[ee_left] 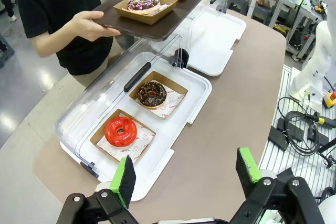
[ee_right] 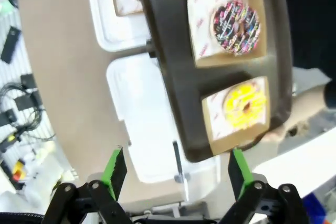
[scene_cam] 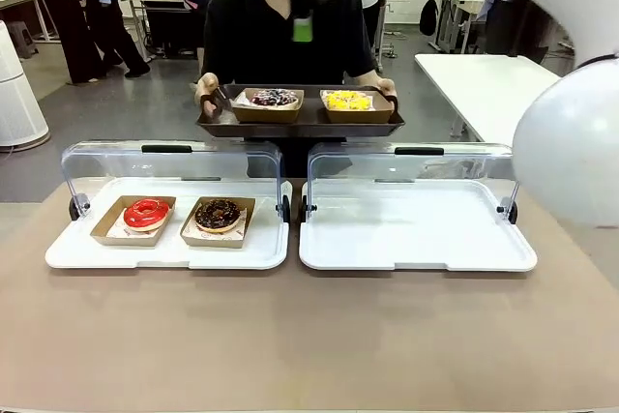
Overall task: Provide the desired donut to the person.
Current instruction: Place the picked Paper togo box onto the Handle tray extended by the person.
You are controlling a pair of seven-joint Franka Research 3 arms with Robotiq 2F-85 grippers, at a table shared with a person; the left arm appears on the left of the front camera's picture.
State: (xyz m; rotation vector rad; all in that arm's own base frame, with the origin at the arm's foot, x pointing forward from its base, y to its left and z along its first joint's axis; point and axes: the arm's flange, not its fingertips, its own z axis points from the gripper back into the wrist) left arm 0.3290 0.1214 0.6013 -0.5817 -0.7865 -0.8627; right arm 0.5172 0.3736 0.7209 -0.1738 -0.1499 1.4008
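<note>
Person (scene_cam: 290,36): at 12 o'clock, far side; brown tray (scene_cam: 300,126) held in both hands.
On tray: 2 donuts in card boats – sprinkle (scene_cam: 274,98), yellow (scene_cam: 347,101).
L case (scene_cam: 166,244): lid up; 2 donuts – red (scene_cam: 146,213) at 9, choc (scene_cam: 218,214) just beside, toward 3.
R case (scene_cam: 416,229): lid up, nothing inside.
Desired donut: can't be told from pics.
Handling: judged light, soft; icing smears easily. Boat wall to be gripped, not donut.
L gripper (ee_left: 185,174): wide, nothing held, above table near L case.
R gripper (ee_right: 176,171): wide, nothing held, over tray.
</note>
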